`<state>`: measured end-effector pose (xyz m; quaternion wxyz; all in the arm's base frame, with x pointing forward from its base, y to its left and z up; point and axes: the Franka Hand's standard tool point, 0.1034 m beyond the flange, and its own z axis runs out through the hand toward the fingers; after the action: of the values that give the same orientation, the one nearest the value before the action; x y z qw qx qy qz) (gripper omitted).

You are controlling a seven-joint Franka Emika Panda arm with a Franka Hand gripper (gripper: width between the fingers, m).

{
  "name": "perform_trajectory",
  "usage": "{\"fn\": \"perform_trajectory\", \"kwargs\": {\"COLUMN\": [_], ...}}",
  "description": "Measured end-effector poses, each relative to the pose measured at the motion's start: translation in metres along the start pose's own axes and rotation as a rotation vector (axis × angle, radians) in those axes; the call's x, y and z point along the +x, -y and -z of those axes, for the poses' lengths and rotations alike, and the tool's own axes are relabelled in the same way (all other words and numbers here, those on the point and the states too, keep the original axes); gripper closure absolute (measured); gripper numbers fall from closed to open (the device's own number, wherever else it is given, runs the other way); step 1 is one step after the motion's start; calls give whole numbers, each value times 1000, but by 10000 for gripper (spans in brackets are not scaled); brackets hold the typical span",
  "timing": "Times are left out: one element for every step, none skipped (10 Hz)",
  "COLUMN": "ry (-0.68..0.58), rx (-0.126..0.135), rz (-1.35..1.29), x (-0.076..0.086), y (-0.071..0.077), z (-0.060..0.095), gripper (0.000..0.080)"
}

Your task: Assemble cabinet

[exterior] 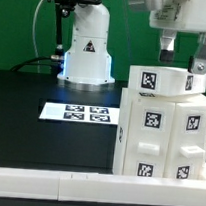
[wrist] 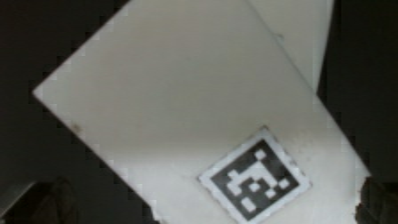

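The white cabinet body [exterior: 161, 136] stands on the black table at the exterior view's right, with square tags on its front faces. A white tagged piece [exterior: 169, 82] lies across its top. My gripper [exterior: 183, 57] hangs just above that piece, its jaws spread wide with nothing between them. In the wrist view a white tagged panel face [wrist: 178, 90] fills the picture close up. My gripper [wrist: 199, 214] straddles it, a dark fingertip [wrist: 25, 204] at each lower corner. Whether the fingers touch the piece I cannot tell.
The marker board [exterior: 88, 114] lies flat on the table left of the cabinet. A long plain white rail [exterior: 54, 185] runs along the near edge. The robot's white base [exterior: 87, 52] stands at the back, with a green wall behind it.
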<state>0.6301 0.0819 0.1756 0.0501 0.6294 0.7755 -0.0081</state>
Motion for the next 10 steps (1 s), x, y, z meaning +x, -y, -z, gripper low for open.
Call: {"fn": "perform_trajectory", "kwargs": {"ry": [7,22,34,42,40,38,37,37,37,37], "rx": [0,4,16,29,32,38,43,43,43,44], "rz": [70,188,293,360,367,367,365,342,328,326], "x": [-2,-4,-6,-7,-6,-5,-5,-6,-6,-7], "y": [0,1,2,4,6,7,8,8,9,9], "z": [0,-2,-8,-15,-18,-21,-24,-24,-24,-25], "gripper": [4,4,4,4,4,4,4,13,169,169]}}
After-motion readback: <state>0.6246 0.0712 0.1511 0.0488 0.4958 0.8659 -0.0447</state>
